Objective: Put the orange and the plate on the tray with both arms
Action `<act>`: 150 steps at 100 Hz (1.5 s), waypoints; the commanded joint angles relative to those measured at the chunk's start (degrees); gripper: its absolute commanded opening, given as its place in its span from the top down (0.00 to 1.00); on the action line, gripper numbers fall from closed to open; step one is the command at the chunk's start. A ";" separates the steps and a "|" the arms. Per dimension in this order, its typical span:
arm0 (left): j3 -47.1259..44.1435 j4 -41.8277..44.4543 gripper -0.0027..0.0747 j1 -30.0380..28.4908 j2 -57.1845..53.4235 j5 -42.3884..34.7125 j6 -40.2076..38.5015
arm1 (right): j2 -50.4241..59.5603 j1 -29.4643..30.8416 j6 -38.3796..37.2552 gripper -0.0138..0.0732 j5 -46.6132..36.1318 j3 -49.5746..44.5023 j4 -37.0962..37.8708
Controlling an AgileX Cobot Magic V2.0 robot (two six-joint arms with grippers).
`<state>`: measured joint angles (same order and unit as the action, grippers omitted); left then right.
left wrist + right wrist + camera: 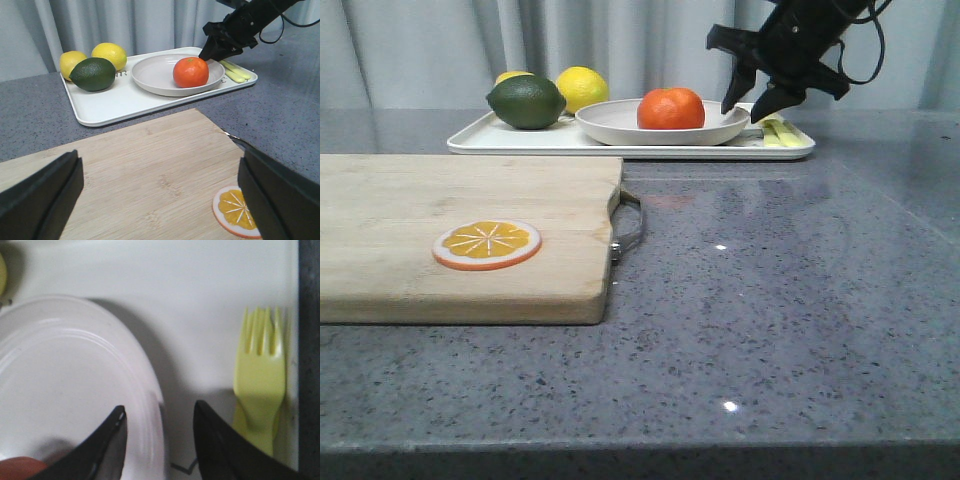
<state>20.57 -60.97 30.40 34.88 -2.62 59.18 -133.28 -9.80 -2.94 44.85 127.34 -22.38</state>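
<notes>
Both items are sitting on the tray (520,146): orange (671,108) in the plate (620,122). Right pincer (756,102) is straddling the stiff, slick rim, open; left pincer (160,200) is hanging open.

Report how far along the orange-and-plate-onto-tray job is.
Looks done: the orange sits in the plate, and the plate rests on the tray. In hand: the right gripper is open astride the plate's rim. Left: only pulling clear. The left gripper is open over the cutting board.
</notes>
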 commanded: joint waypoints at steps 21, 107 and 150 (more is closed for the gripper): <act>1.71 -0.26 0.19 -0.13 -0.20 -2.20 0.06 | 9.38 0.34 3.50 0.43 0.36 9.33 -0.80; 1.71 -0.52 0.19 -0.13 -0.20 -1.48 0.06 | 44.52 2.22 20.00 0.44 28.94 8.90 0.07; 1.71 -0.63 0.19 -0.13 -0.20 -1.39 -0.04 | 73.08 2.22 21.00 0.44 14.70 -29.73 5.99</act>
<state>20.57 -61.25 30.40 34.88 -2.41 59.18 -67.57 -7.89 17.30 69.18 107.39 -18.32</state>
